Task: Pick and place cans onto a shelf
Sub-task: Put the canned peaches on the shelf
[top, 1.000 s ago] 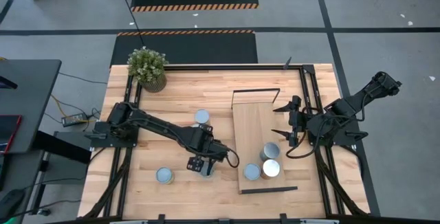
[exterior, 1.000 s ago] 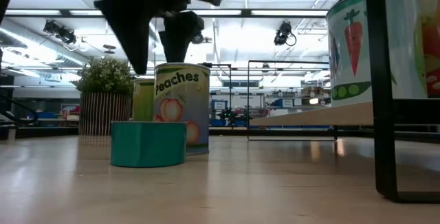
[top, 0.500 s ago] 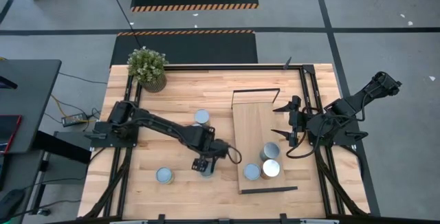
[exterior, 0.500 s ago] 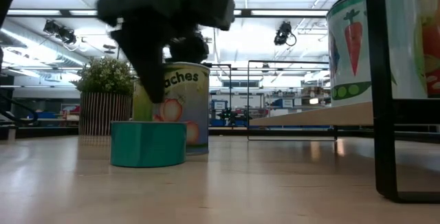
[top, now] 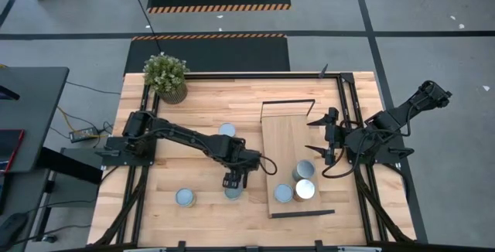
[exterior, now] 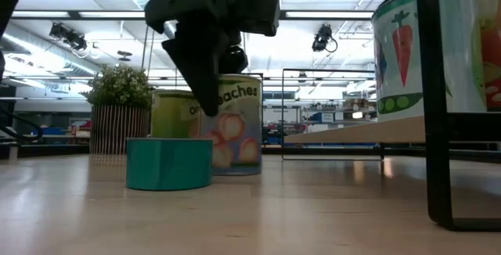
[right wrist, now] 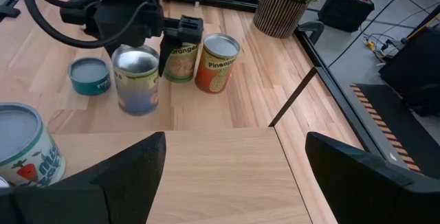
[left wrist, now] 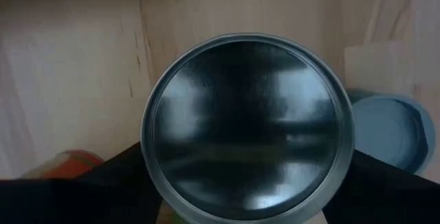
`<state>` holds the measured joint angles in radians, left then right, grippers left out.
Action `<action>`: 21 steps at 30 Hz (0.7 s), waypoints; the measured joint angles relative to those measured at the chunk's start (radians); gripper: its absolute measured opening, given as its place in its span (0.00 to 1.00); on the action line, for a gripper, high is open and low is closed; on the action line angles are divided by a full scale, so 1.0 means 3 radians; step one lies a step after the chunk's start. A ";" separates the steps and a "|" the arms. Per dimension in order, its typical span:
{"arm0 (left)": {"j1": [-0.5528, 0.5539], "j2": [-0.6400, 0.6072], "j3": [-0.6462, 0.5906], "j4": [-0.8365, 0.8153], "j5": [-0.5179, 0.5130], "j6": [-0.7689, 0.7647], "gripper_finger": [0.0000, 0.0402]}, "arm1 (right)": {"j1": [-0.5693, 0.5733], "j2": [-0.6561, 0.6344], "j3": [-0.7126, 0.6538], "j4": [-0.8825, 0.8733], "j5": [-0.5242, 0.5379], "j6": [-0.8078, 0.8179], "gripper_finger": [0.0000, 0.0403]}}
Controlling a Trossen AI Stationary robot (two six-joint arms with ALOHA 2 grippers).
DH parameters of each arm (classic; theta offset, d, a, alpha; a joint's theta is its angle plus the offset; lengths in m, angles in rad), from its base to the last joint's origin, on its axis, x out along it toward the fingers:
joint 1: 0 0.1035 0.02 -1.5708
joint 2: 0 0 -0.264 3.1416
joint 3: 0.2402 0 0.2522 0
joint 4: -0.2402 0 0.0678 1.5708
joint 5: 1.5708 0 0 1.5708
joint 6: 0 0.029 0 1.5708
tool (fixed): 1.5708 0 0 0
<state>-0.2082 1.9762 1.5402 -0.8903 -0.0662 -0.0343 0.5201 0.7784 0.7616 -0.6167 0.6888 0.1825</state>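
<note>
My left gripper [top: 234, 179] stands over a Peaches can [exterior: 235, 126] with a shiny silver top [left wrist: 247, 128], on the wooden table left of the shelf [top: 282, 140], and is shut on the can. Three cans [top: 305, 170] [top: 284, 193] [top: 305, 191] stand upright on the shelf's near end. An Oranges can [right wrist: 180, 60] and a Pineapple can [right wrist: 216, 62] stand on the table farther back. A low teal tin [top: 185, 197] sits near the front edge. My right gripper [top: 319, 136] is open and empty over the shelf's right edge. My left gripper pinches the Peaches can by its round side just under the top rim [left wrist: 146, 152], one finger [left wrist: 103, 183] on each side. The fingers come from above, pointing down. The can stands upright; I cannot tell whether its base touches the table.
A potted green plant [top: 165, 78] stands at the table's far left corner. The shelf's thin black frames [top: 288, 103] [top: 302, 215] stand at its far and near ends. Bare board lies on the shelf's far half.
My left gripper has come down around the Peaches can and gone toward the table's right edge. The can has shifted toward the right with it, staying upright, and now uncovers the Oranges can behind it in the low view.
</note>
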 joint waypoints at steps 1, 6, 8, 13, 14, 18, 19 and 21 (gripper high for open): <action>0.0009 0.0000 0.0000 0.0006 -0.0001 0.0009 0.74 | 0.0000 0.0000 0.0000 0.0000 0.0000 0.0000 0.89; 0.0052 -0.0067 0.0021 0.0025 -0.0003 0.0067 0.77 | 0.0000 0.0000 0.0000 -0.0019 -0.0001 0.0056 0.89; 0.0071 -0.0099 0.0086 0.0030 -0.0011 0.0071 0.77 | 0.0000 0.0001 0.0000 -0.0038 -0.0001 0.0095 0.89; 0.0091 -0.0140 0.0316 -0.0100 -0.0019 0.0128 0.77 | 0.0000 0.0001 0.0000 -0.0045 -0.0003 0.0167 0.89; 0.0091 -0.0140 0.0361 -0.0139 -0.0029 0.0131 0.77 | 0.0000 0.0001 0.0000 -0.0044 -0.0003 0.0169 0.89; 0.0089 -0.0140 0.0509 -0.0136 -0.0035 0.0130 0.77 | 0.0000 0.0001 -0.0001 -0.0042 -0.0003 0.0208 0.89; 0.0089 -0.0140 0.0543 -0.0149 -0.0014 0.0112 0.78 | 0.0000 0.0001 0.0000 -0.0043 -0.0003 0.0232 0.89; 0.0089 -0.0140 0.0611 -0.0100 0.0038 0.0062 0.78 | 0.0000 0.0001 -0.0001 -0.0041 -0.0001 0.0255 0.89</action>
<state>-0.1814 1.9343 1.7235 -0.9204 -0.0548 -0.0156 0.5201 0.7788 0.7612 -0.6291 0.6884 0.2591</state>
